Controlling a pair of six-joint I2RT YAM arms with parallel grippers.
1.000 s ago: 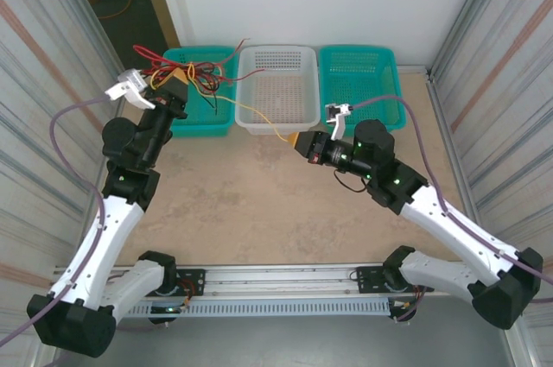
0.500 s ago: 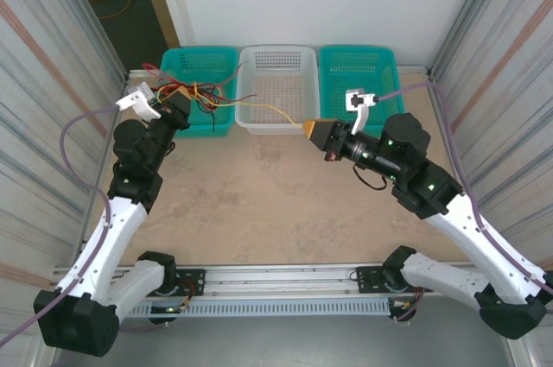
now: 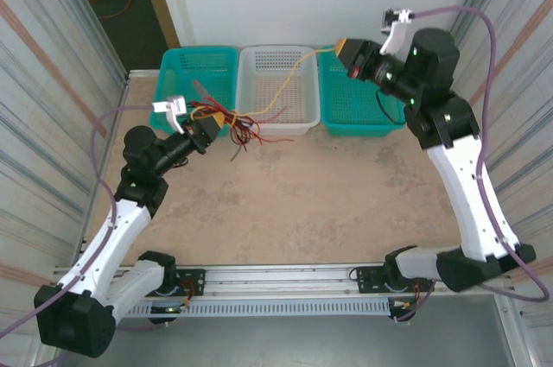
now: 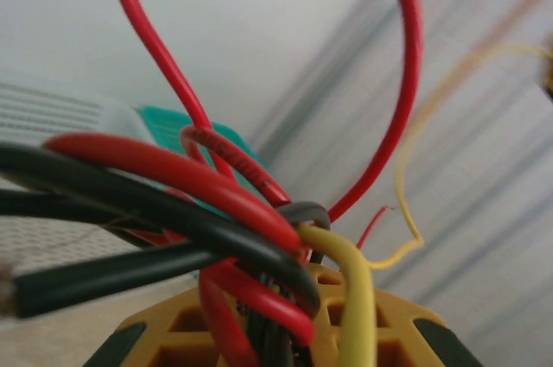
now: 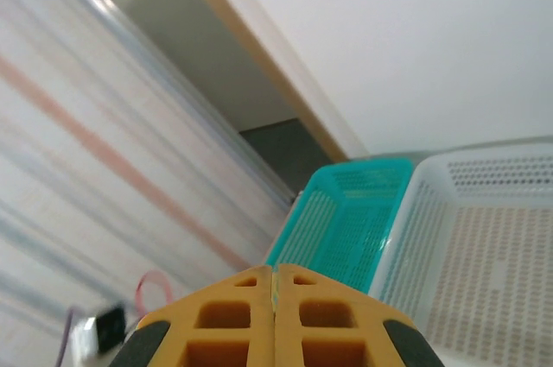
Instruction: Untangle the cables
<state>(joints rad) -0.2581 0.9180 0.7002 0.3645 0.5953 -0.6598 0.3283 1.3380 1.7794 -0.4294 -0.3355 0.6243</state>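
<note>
Partly done: pale yellow thin wire (image 3: 290,82) pinched in closed right gripper (image 3: 346,46), strung to left gripper (image 3: 214,123) clamped around red and black thin wires (image 3: 242,125) bunched at its tips; those not yet separated

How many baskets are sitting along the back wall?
3, side by side: left teal basket, white basket in the middle, right teal basket. None seems hidden.

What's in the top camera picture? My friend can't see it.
A pale yellow cable stretches across a white basket, held from both sides. The left fingers grip a tangle of red and black cables; the right fingers, raised near a teal basket, pinch the yellow one's end.
</note>
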